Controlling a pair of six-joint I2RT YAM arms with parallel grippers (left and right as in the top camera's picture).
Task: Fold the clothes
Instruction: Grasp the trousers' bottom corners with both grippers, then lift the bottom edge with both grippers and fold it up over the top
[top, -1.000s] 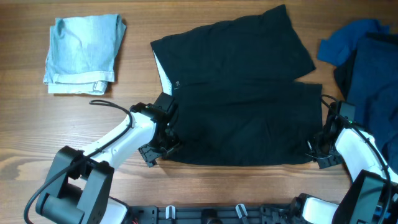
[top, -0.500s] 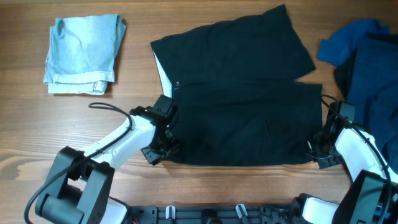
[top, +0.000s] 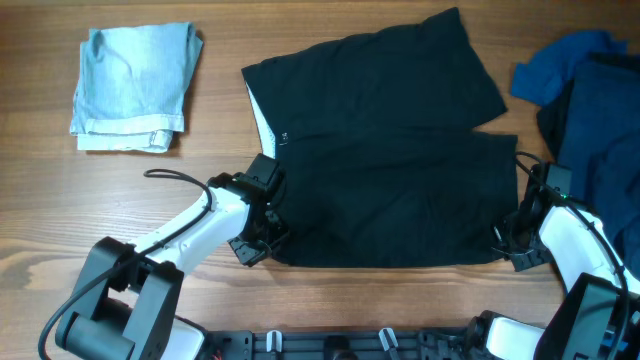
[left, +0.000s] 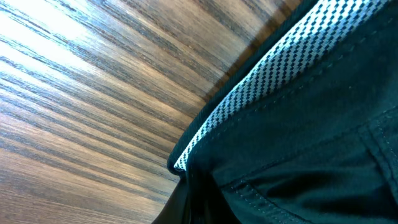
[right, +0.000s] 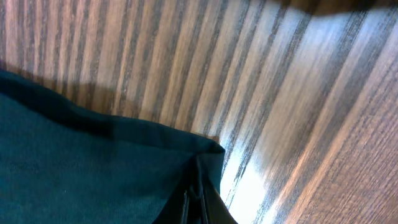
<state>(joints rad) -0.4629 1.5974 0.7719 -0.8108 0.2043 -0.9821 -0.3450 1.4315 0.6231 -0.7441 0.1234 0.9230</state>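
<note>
Black shorts (top: 385, 160) lie spread flat in the middle of the table, waistband to the left with its whitish inner band (top: 262, 118) showing. My left gripper (top: 262, 238) is shut on the near-left waistband corner. In the left wrist view the checkered inner band (left: 267, 74) runs diagonally above my left gripper (left: 199, 208). My right gripper (top: 506, 246) is shut on the near-right hem corner of the shorts. The right wrist view shows that corner of the shorts (right: 93, 162) pinched in the right gripper (right: 199, 202).
A folded pale blue garment (top: 130, 88) lies at the back left. Dark blue garments (top: 590, 100) are heaped at the right edge, close behind the right arm. Bare wooden table (top: 130, 200) lies left of the shorts.
My left gripper has closed on the waistband corner of the shorts. The right gripper and the shorts have not moved.
</note>
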